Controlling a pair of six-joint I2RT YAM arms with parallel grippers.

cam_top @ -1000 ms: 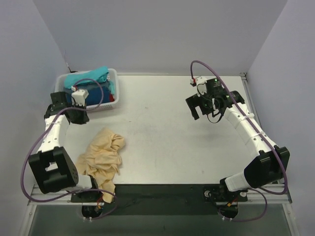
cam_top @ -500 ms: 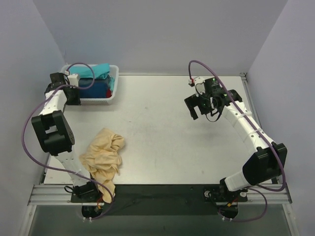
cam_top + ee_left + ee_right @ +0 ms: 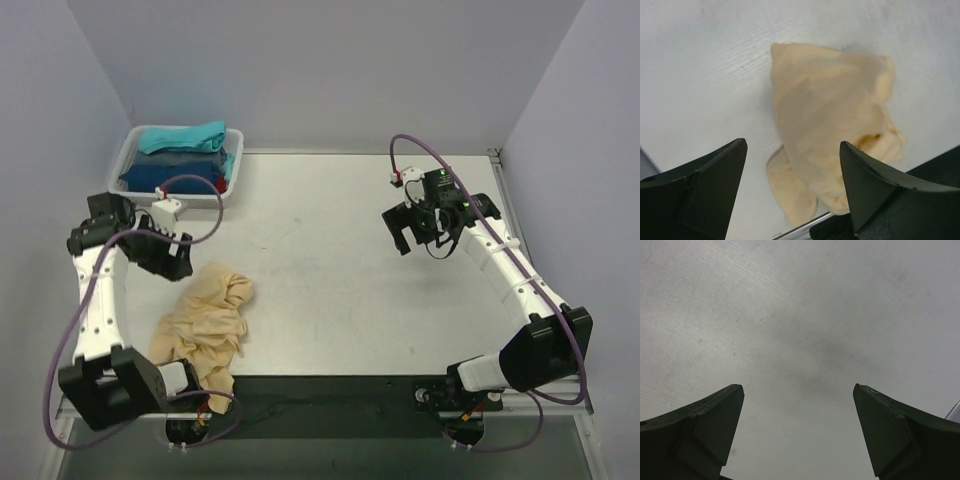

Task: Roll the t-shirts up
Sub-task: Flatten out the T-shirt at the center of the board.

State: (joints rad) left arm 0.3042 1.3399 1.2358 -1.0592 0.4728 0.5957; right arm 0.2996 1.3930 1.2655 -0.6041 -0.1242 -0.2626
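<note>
A crumpled tan t-shirt [image 3: 208, 320] lies on the table at the near left, its lower end hanging over the front edge. The left wrist view looks down on the tan t-shirt [image 3: 832, 125], bunched and unrolled. My left gripper [image 3: 172, 262] hovers just up-left of it, open and empty; in its wrist view the left gripper [image 3: 792, 150] frames the cloth without touching. Teal [image 3: 182, 138], dark blue [image 3: 160, 177] and a sliver of red [image 3: 218, 185] t-shirts sit bundled in a white basket [image 3: 232, 180]. My right gripper [image 3: 410, 228] is open over bare table [image 3: 800, 340].
The white basket stands at the far left corner against the wall. A metal rail [image 3: 330, 385] runs along the table's front edge, where both arm bases are bolted. Purple cables loop off both arms.
The left arm swung from the basket back toward the near left, and its gripper opened above the tan t-shirt. The right arm barely shifted.
</note>
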